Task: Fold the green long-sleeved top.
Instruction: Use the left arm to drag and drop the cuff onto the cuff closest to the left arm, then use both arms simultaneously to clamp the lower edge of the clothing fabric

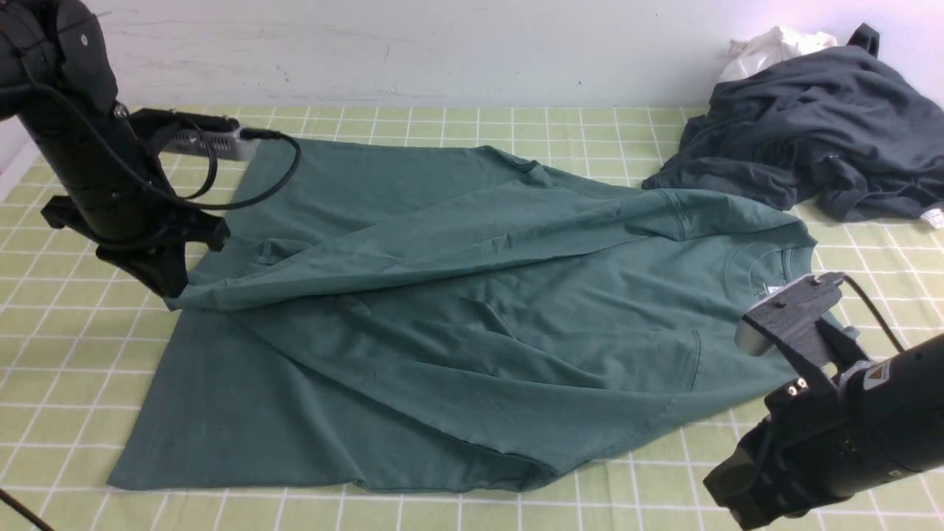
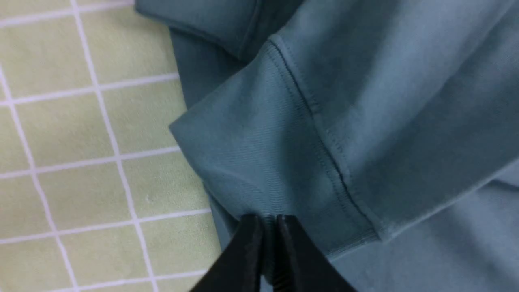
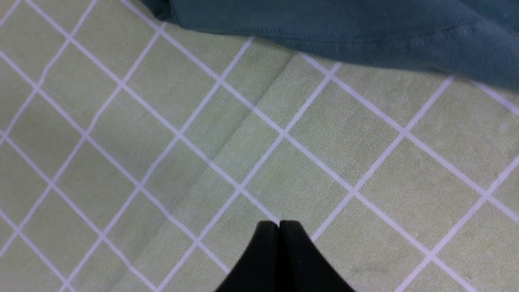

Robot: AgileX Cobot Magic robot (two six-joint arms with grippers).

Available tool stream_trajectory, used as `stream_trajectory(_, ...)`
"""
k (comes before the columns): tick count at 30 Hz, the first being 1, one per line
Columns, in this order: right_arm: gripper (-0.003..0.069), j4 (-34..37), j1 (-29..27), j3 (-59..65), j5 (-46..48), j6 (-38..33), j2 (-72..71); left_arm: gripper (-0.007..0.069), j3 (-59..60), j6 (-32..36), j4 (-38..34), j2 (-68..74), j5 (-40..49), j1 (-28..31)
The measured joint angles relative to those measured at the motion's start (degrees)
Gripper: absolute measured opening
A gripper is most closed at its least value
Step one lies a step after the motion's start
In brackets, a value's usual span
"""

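Sleeve folding looks to be the step in hand. At the left, the left hand (image 1: 173, 291) is pinched shut on the ribbed cuff (image 2: 251, 162) of the green long-sleeved top (image 1: 442, 324). The wrist view shows its two black fingers (image 2: 247, 251) closed on the cuff's edge, just over the top's left border, where the checked table (image 1: 74, 354) begins.

From that grip the sleeve (image 1: 457, 221) runs as a long diagonal band across the body, up to the far shoulder on the right. The top lies spread in the middle of the table, mostly flat but rumpled under the sleeve, with its collar (image 1: 767, 258) and white neck label (image 1: 774, 289) toward the right.

There the right hand (image 3: 279, 225) hangs above bare table just beside the top's edge, fingers pressed together and holding nothing. Further right and back, a dark grey garment (image 1: 811, 133) and a white cloth (image 1: 767, 48) lie in a heap right beside the top.

By my reading, the next move calls for laying the cuff down inside the body's outline and letting go. The sleeve should rest smooth, not bunched, since a ridge there would spoil later folds. The right hand would have to open before it can help.
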Motion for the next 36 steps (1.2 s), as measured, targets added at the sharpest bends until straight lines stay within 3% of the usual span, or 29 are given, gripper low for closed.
stream_trajectory(2, -0.0015, 0.0, 0.0, 0.0, 0.0, -0.04, 0.0, 0.0031, 0.71, 0.0, 0.05, 0.0, -0.29, 0.0)
stream_trajectory(5, -0.0015, 0.63, 0.0, 0.0, 0.22, -0.04, 0.0, 0.0131, 0.96, 0.0, -0.06, -0.64, 1.3, 0.0)
stream_trajectory(6, -0.0015, 0.68, 0.0, 0.0, 0.29, -0.04, 0.0, 0.0131, 0.96, 0.0, -0.06, -0.72, 1.3, 0.0)
stream_trajectory(10, -0.0015, 1.35, 0.0, 0.0, 1.38, -0.17, 0.0, 0.0286, 1.31, 0.0, -1.53, -3.34, 2.27, 0.0)
stream_trajectory(14, -0.0015, 3.17, 0.0, 0.0, 2.89, -1.81, 0.0, 0.0439, 9.47, 1.22, -5.86, -10.86, 2.13, -0.5)
stream_trajectory(19, -0.0015, 7.39, 0.0, 0.0, 4.2, -5.55, 0.0, 0.0469, 24.82, 12.73, -4.41, -19.67, -2.22, -3.52)
stream_trajectory(21, -0.0015, 10.28, 0.0, 0.0, 4.77, -8.09, 0.0, 0.0469, 34.53, 25.32, -2.13, -22.17, -12.11, -5.03)
stream_trajectory(27, -0.0015, 16.52, 0.0, 0.0, 7.86, -13.32, 0.0, 0.0469, 43.54, 48.24, 2.34, -20.24, -22.98, -5.09)
stream_trajectory(30, -0.0015, 18.65, 0.0, 0.0, 9.5, -15.53, -0.01, 0.0469, 43.96, 51.62, 2.88, -17.38, -24.06, -5.09)
stream_trajectory(36, -0.0015, 19.92, 0.0, 0.0, 10.82, -16.9, -0.06, 0.0427, 43.38, 51.71, 5.39, -14.46, -23.67, -5.34)
